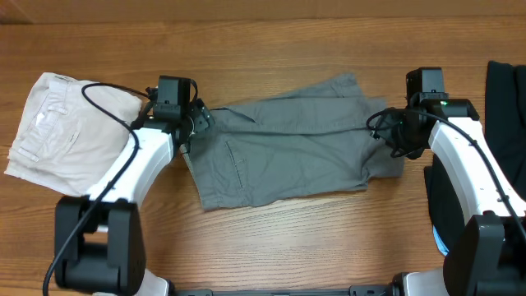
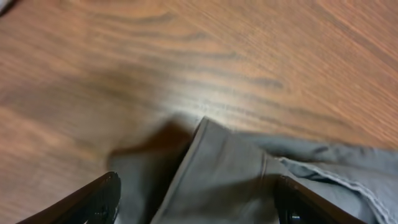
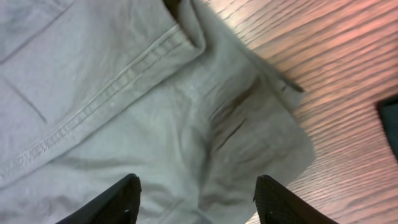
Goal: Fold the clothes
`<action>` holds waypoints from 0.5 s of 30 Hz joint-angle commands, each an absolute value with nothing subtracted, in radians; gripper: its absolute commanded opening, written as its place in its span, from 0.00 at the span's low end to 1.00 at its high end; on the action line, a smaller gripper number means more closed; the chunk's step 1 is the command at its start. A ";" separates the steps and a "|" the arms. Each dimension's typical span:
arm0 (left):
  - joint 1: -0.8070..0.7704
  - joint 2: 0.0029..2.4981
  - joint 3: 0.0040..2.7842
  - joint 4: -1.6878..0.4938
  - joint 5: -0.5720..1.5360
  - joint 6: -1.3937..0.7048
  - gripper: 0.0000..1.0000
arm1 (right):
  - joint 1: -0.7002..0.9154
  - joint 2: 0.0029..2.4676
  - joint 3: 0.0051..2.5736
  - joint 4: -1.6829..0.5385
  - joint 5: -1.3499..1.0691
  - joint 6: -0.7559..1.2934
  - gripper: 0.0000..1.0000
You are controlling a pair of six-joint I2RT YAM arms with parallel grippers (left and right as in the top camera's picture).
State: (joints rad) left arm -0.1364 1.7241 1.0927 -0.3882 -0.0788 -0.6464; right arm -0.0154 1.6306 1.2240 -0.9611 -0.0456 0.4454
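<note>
Wood-grain laminate forms the surface (image 1: 271,247) that carries every item. Plain medium-grey thin-fabric shorts (image 1: 288,148) lie flat at the centre of the surface, folded over on themselves, with the long axis running from the left edge toward the right edge. A stitched seam and a pocket line show on the upper layer.

The left fingers (image 2: 102,200) stand at the left end of the grey shorts. They are spread wide, with a corner of the cloth lying loose between them, and nothing is gripped. Only the tips appear in the left wrist view, which is blurred and cut off at the bottom. Contact between the tips and the cloth cannot be determined.

The right fingers (image 3: 121,199) stand over the right end of the grey shorts. They are also well apart, with wrinkled fabric lying flat beneath the gap, and hold nothing. From overhead they are hidden by the wrist housing and cables.

Folded cream-white shorts (image 1: 66,123) lie near the left edge, and a black cable crosses their right side. A black garment (image 1: 505,99) lies at the right edge, cut off by the frame and partly covered by the right arm.
</note>
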 commanded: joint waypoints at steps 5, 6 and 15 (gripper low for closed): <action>-0.130 1.784 1.100 -0.308 0.060 -0.597 0.52 | -0.018 1.612 1.245 -0.955 -0.069 0.414 0.63; -0.130 1.787 1.100 -0.310 0.073 -0.596 0.41 | -0.018 1.612 1.245 -0.953 -0.069 0.414 0.63; -0.117 1.732 1.110 -0.440 0.123 -0.572 0.04 | -0.018 1.649 1.245 -0.887 -0.073 0.333 0.52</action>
